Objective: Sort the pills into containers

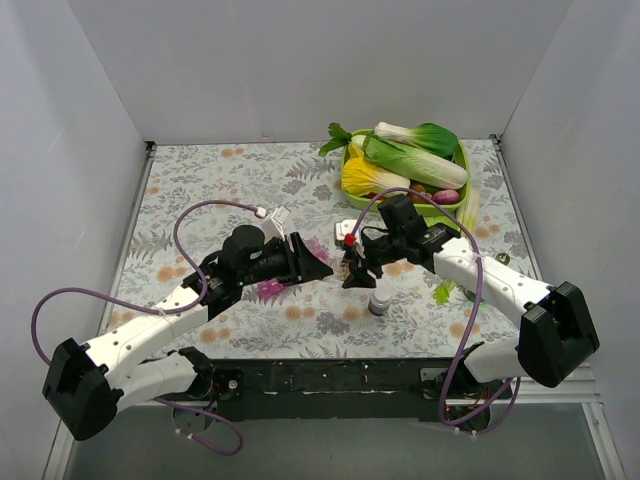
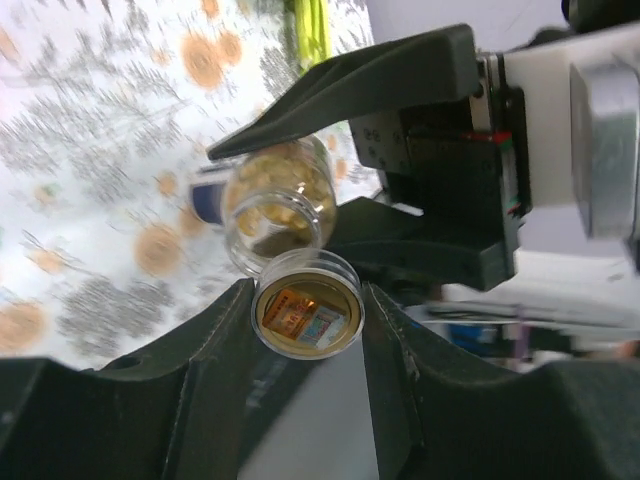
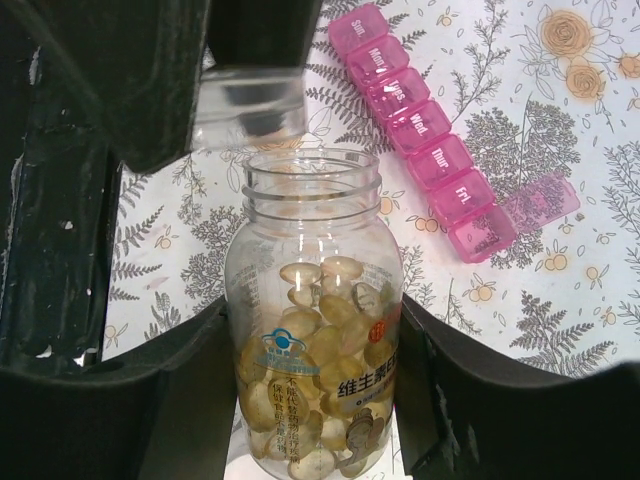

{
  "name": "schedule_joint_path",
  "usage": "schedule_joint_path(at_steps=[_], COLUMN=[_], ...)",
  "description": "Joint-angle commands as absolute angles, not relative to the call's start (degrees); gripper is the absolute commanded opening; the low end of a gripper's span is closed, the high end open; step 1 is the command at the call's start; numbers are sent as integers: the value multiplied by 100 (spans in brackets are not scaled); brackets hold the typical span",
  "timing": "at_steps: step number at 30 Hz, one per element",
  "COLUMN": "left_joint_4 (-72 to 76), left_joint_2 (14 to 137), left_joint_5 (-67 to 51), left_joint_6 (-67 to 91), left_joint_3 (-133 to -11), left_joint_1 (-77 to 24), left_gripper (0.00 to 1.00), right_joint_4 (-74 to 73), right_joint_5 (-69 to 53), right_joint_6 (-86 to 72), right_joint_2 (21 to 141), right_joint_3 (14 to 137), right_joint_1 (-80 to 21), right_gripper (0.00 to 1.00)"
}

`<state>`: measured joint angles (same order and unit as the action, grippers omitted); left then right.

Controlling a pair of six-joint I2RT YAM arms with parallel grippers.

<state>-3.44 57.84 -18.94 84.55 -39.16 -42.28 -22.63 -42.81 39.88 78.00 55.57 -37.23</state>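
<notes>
Floral tablecloth (image 1: 200, 180) carries containers (image 1: 268, 289) half hidden beneath left gripper (image 1: 318, 263).

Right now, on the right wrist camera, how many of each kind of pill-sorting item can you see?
pill bottle: 1
clear cap: 1
pink pill organiser: 1
Total: 3

**Weekdays on pink lids, Chinese print on the bottle**
Your right wrist view reads "Sun.", "Mon.", "Tues.", "Wed.", "Thur." and "Fri." on six lids of the pill organiser (image 3: 418, 125) lying on the desk; the seventh lid stands open, its lettering unreadable. The bottle (image 3: 315, 330) label shows "维生素", the rest cut off. The orange sticker in the cap (image 2: 305, 315) is too blurred for you to read.
</notes>
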Motion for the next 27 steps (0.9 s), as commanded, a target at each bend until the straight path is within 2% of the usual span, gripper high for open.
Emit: schedule_joint_path(at_steps=[1, 6, 12, 17, 19, 22, 23, 27], left_joint_4=[-1247, -2434, -2303, -2250, -2233, -2267, -2285, -2390], left_joint_2=[6029, 5766, 6081, 6810, 6969, 7215, 7268, 7208], left_joint_5=[-2190, -522, -536, -160, -71, 132, 132, 158], left_joint_6=[10741, 9600, 9325, 9141, 9018, 8939, 8930, 8912], left_joint_3=[-4499, -4756, -3650, -3612, -3682, -3735, -3753, -3744], left_joint_1=[-4201, -4166, -4148, -4148, -4148, -4148, -4148, -4148], left_gripper=[0, 0, 0, 2, 10, 27, 41, 61], right_joint_4=[-2004, -1934, -1732, -1609, -1556, -1503, -1494, -1459], right_joint_5=[-4166, -3903, -4007, -4122, -4166, -4263, -4297, -4333], right_joint_6=[3858, 3815, 3551, 3428, 3384, 3331, 3314, 3296], right_joint_2=[7699, 7585, 7445, 7339, 7304, 7269, 7242, 7207], right_joint_3=[5590, 5564, 5485, 5370, 5318, 5291, 5274, 5229], right_joint_1=[-3727, -3674, -3235, -2998, -2936, -2804, -2769, -2716], right_gripper=[2, 2, 3, 4, 4, 4, 4, 5])
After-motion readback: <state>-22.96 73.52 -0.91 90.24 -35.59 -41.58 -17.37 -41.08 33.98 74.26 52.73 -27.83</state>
